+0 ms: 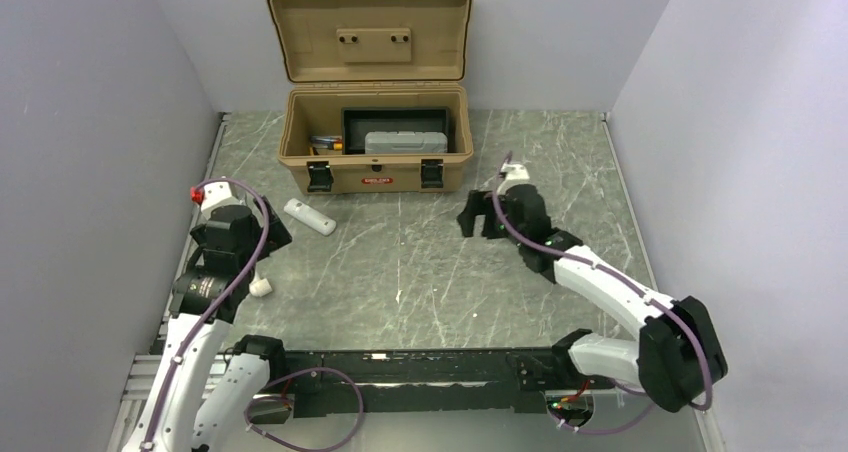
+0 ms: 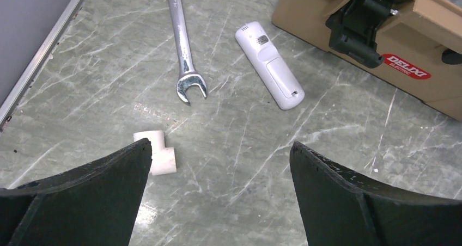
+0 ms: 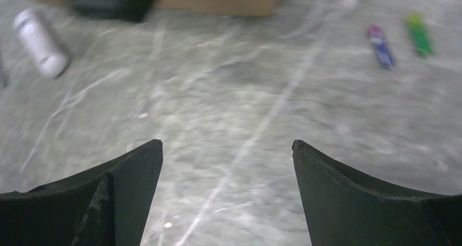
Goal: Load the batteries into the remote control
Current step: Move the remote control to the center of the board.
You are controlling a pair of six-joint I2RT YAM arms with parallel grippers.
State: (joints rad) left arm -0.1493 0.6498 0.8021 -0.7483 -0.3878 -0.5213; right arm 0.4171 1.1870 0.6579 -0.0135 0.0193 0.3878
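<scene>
The remote control [image 2: 269,65] is a slim white bar lying flat on the marble table, its plain back up, just in front of the toolbox; it also shows in the top view [image 1: 309,217] and, blurred, in the right wrist view [image 3: 40,42]. Two batteries lie side by side on the table, one purple [image 3: 380,46] and one green [image 3: 419,34]; the right arm hides them from above. My left gripper [image 2: 220,148] hangs open over bare table, short of the remote [image 1: 268,244]. My right gripper [image 3: 227,145] is open and holds nothing, left of the batteries [image 1: 480,215].
An open tan toolbox [image 1: 375,167] stands at the back centre, its lid up and tools inside. A silver wrench [image 2: 182,50] lies left of the remote. A small white pipe fitting [image 2: 160,156] sits by my left finger. Grey walls close in both sides.
</scene>
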